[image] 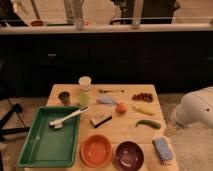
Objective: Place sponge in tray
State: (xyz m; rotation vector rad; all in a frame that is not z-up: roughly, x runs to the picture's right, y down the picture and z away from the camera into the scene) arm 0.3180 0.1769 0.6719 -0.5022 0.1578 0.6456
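Observation:
The light blue sponge (162,148) lies flat at the table's front right corner, beside the maroon bowl (129,155). The green tray (37,152) sits at the front left and overhangs the table's left edge; a white dish brush (67,119) lies across its far end. My arm's white shell (200,107) is off the table's right side. The gripper (171,130) hangs at its lower left end, over the table's right edge, above and behind the sponge and apart from it.
An orange bowl (96,150) stands between the tray and the maroon bowl. Mid-table are a dark-topped pale block (101,119), an orange fruit (121,107), a green pepper (148,123) and a pale blue-grey lump (106,100). Cups (85,81) stand at the back left.

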